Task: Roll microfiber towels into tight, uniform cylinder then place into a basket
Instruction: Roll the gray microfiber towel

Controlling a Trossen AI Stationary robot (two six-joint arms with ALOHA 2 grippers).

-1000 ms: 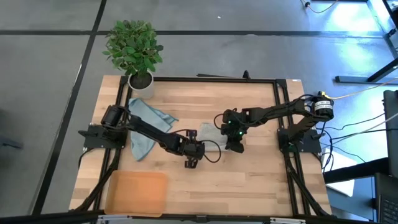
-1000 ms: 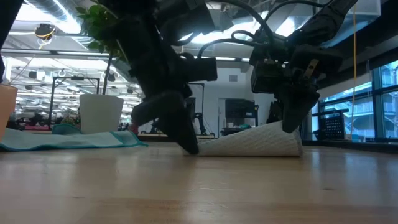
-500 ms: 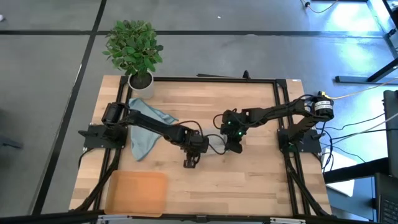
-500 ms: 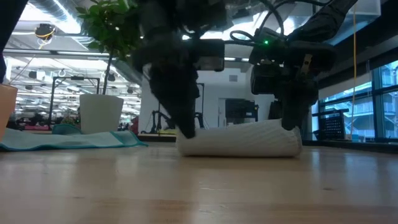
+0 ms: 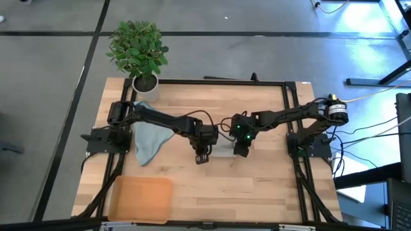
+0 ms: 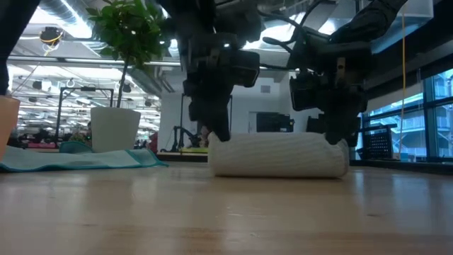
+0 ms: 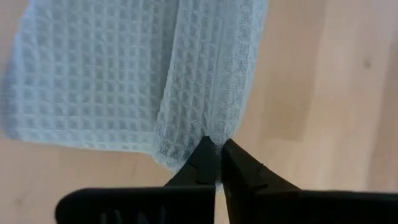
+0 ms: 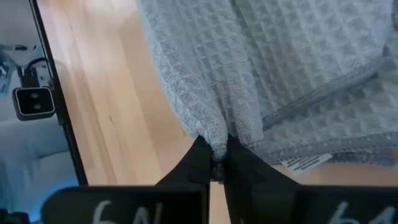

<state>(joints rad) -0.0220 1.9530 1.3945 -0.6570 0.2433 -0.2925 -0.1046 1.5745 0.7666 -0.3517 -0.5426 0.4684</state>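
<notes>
Towel roll, a pale waffle-weave microfiber cylinder (image 6: 278, 154), pinched at both ends.
My left gripper (image 7: 217, 163) and right gripper (image 8: 214, 158) clamp only thin edges; uneven turning could slacken it.

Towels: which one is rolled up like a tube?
The pale towel mid-table, pinched by the left hand and right hand. The blue-teal towel lies loosely spread near the plant.

Looked straight down from overhead on the whole desk (image 5: 257, 186). Sat low at desk height, facing level across toward the room. Peered closely from both wrists onto the rolled towel (image 6: 277, 155), shared by all four views.
</notes>
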